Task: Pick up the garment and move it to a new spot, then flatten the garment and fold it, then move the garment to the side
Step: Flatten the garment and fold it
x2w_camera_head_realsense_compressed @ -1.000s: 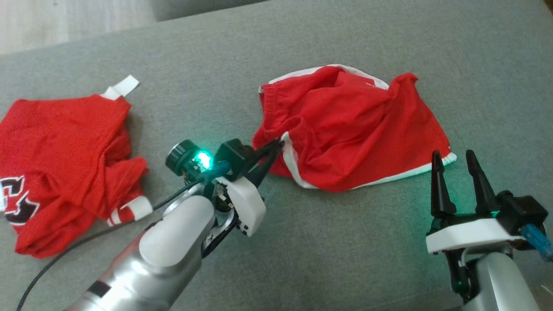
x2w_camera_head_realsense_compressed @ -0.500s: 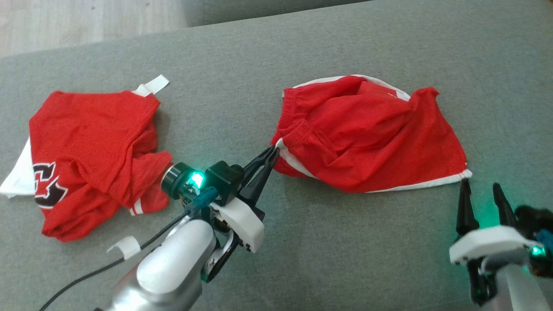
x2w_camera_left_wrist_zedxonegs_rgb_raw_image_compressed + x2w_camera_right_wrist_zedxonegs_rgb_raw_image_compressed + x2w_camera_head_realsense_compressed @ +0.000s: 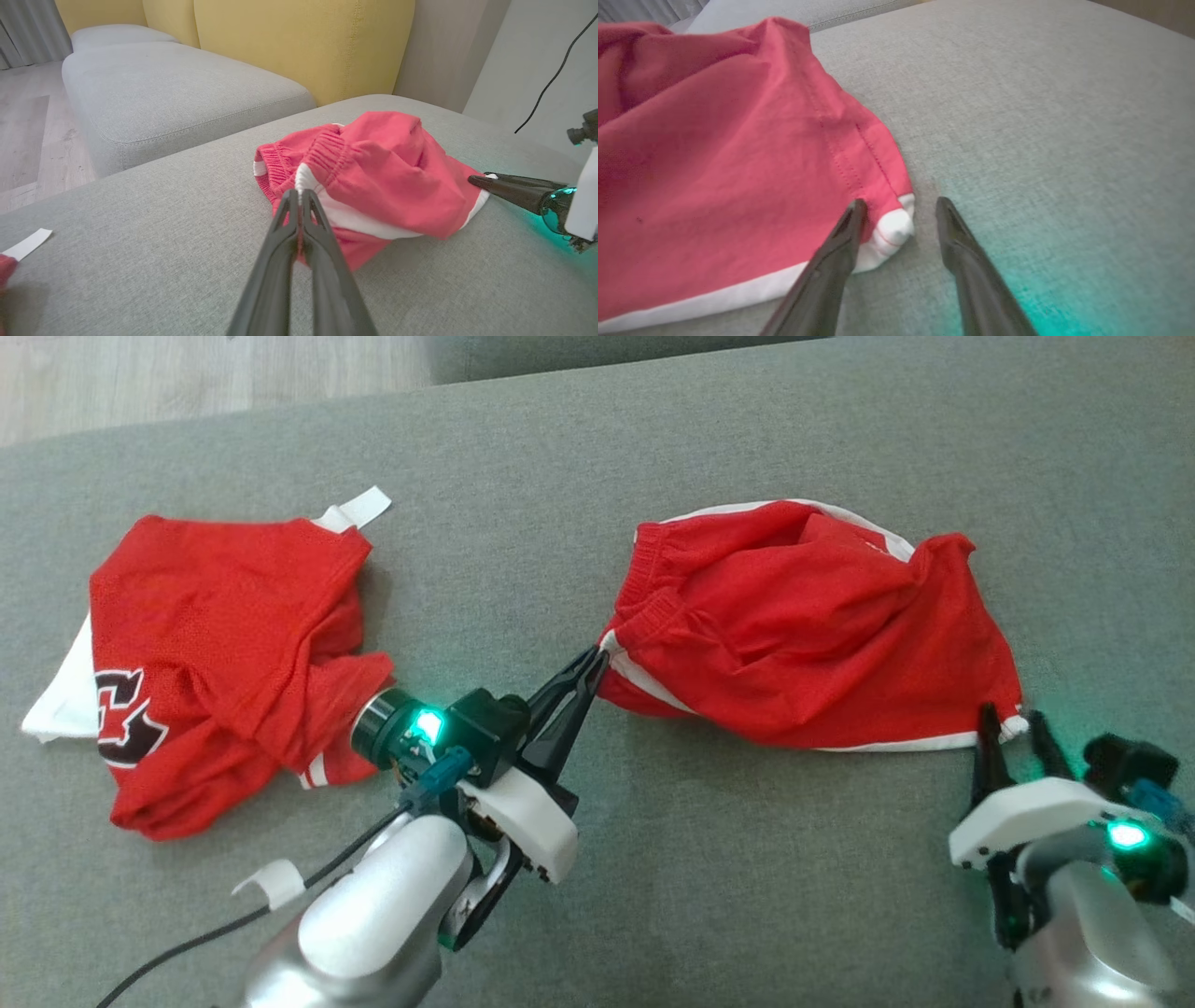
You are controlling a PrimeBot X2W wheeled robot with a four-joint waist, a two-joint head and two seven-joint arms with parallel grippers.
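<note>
On the grey cushion, the red shorts lie crumpled right of centre, their elastic waistband turned to the left and a white hem running along the near edge. The left gripper reaches in from the near left with its 2 dark fingers pressed together, pinching the red shorts at the near-left corner where a white side stripe meets the waistband; the left wrist view shows the tips closed on that stripe. The right gripper sits at the near-right corner of the shorts with its jaws apart and nothing clamped: in the right wrist view 1 fingertip shows over the red cloth just inside the hem, the other stands over bare cushion, and the white corner lies between them. Well apart on the left lies a red jersey with black and white lettering on its near-left part and a white strip at its far corner.
</note>
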